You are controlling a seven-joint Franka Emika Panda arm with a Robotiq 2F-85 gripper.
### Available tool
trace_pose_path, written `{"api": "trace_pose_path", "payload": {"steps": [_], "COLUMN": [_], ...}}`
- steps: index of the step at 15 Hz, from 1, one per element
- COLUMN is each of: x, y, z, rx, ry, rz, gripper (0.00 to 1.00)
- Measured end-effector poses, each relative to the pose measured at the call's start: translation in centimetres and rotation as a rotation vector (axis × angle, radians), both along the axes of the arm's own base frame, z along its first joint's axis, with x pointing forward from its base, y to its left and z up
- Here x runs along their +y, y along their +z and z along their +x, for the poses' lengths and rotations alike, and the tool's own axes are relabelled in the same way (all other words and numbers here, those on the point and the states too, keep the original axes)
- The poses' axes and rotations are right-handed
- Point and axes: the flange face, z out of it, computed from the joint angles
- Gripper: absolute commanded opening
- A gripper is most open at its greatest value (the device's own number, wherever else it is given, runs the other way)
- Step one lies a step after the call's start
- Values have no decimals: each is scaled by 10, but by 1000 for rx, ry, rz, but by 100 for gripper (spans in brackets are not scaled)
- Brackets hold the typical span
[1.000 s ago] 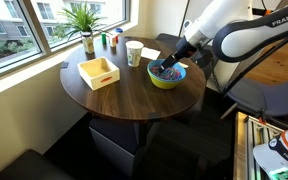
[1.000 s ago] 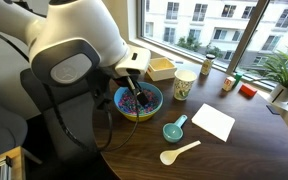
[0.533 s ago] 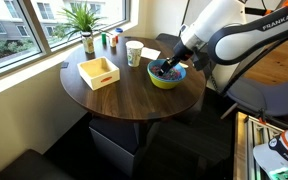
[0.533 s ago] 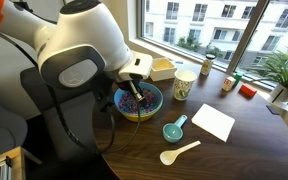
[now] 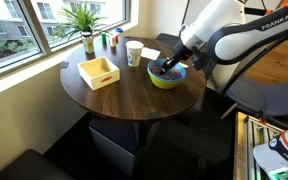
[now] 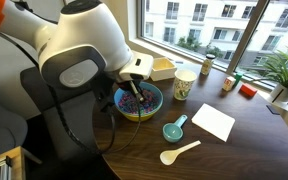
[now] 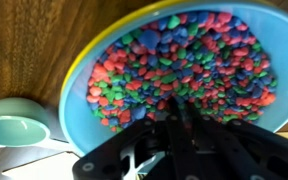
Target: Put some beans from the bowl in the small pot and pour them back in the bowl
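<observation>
Many small coloured beans (image 7: 184, 55) lie directly under our gripper (image 7: 180, 118), whose fingers are pinched together, tips down among them. The bowl (image 7: 79, 72) rings the gripper on all sides. Just outside its rim, off to the gripper's side, sits the small pot (image 7: 12, 122). We cannot tell whether anything is gripped.

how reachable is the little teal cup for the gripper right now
Probably yes: the gripper is shut among the beans in the bowl, and the teal cup sits right beside the bowl, uncovered. It needs to clear the rim first.
</observation>
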Motion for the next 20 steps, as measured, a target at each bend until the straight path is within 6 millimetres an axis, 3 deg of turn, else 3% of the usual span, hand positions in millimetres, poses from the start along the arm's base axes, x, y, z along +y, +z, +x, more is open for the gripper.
{"api": "trace_pose_path", "payload": {"steps": [3,7,11,16,20], "x": [-2,-11,-43,-98,-122], "y": [8,39,59,56,46], "z": [1,1,-4,-11,-14], "rx": [-16,-77,-116,-110,-88], "ry": [-10,-36,-118,-243,-300], "rz": [3,10,22,17,0], "gripper": [2,2,2,2,2]}}
